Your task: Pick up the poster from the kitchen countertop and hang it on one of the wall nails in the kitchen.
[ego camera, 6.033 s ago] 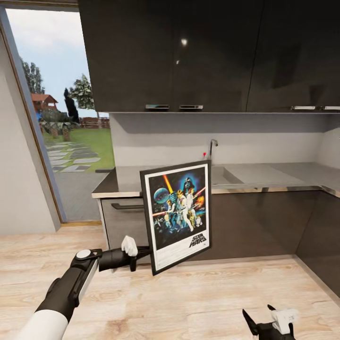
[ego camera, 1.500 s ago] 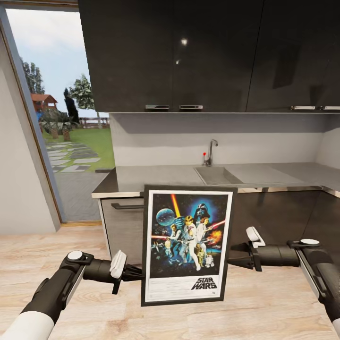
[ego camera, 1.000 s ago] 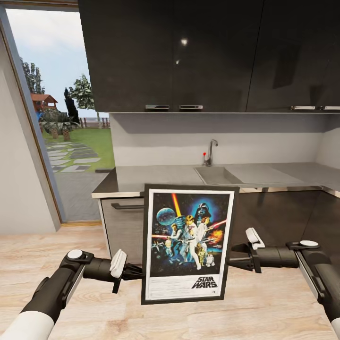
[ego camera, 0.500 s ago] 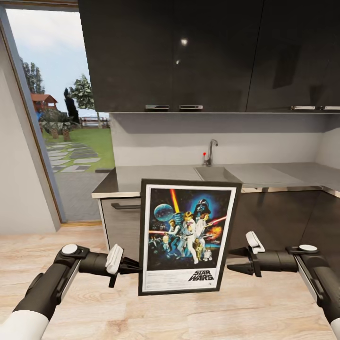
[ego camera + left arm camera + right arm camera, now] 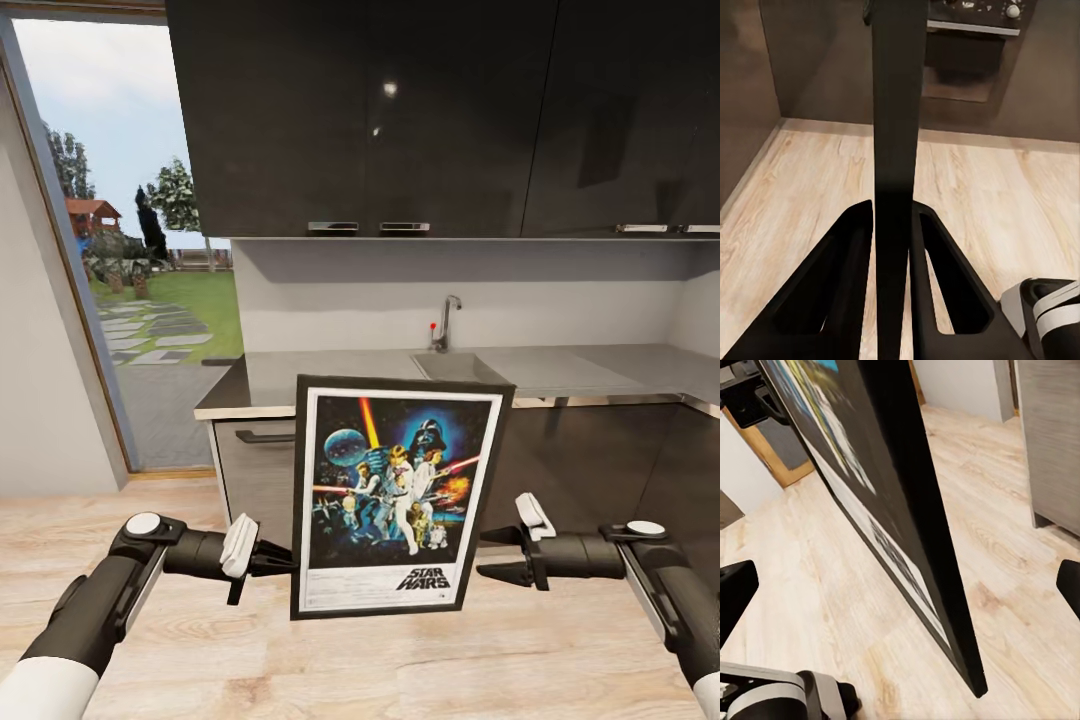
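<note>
Fingers of left gripper (image 5: 891, 247) pinched on poster (image 5: 397, 497) left frame edge; right gripper (image 5: 497, 555) fingers spread wide, apart from right edge, holding nothing. Poster upright, slight tilt, in air over wood floor (image 5: 400, 670) before kitchen countertop (image 5: 330, 375), sink (image 5: 455, 370) and tap (image 5: 445, 320) behind. Step: carrying, pickup done, hanging not started. No nail discernible. Next likely: find nail on wall, raise poster there; right gripper could steady frame.

Home kitchen, dark glossy cabinets (image 5: 400, 110), steel countertop (image 5: 330, 375), sink (image 5: 458, 370), tap (image 5: 447, 320)
</note>
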